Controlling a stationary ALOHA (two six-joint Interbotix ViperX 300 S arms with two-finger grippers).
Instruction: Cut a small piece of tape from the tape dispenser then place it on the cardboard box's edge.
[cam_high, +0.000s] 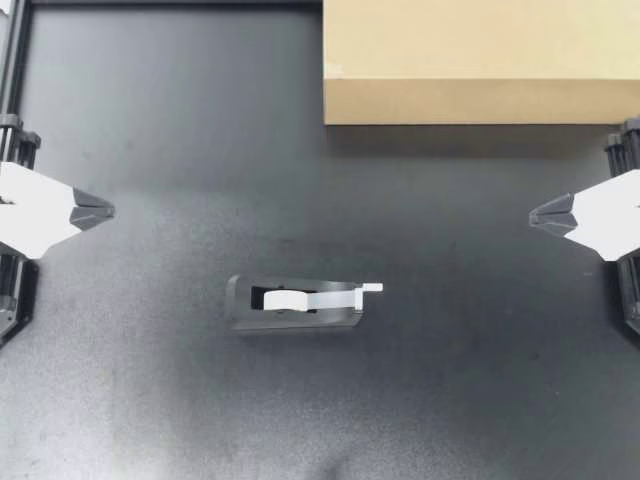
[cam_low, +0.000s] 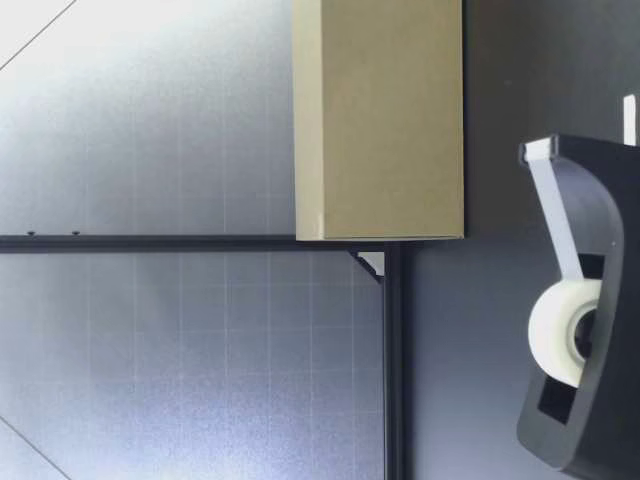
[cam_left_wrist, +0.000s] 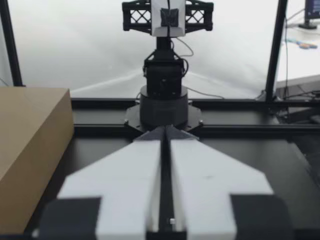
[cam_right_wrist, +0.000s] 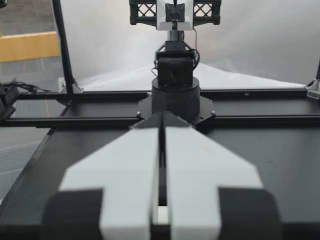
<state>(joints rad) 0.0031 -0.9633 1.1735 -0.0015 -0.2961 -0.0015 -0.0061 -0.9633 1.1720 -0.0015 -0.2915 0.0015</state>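
Top view: tape dispenser (cam_high: 295, 303) lies at lower centre of the frame on the dark surface (cam_high: 180, 400), long axis running across the frame. White roll (cam_high: 285, 299) is seated in it, and a strip of tape runs to the cutter end, where a short tab (cam_high: 372, 288) sticks out toward the right. Cardboard box (cam_high: 480, 60) sits at upper right of the frame, well apart from the dispenser; no tape visible on its near edge. Left hand (cam_high: 100, 211) at the mid-left edge, right hand (cam_high: 545, 214) at the mid-right edge, both pointing inward and well apart from dispenser and box. Wrist views: each hand's two fingers are pressed together with nothing between them. Low view: dispenser stands nearer to the camera than the box, and the strip stretches from roll to cutter, uncut as far as I can see. Judgement: task at its very start, with nothing grasped, no piece cut, nothing placed. Left to do: steady the dispenser, take the tab, pull and tear a short length, carry it to the box's edge, press it down.
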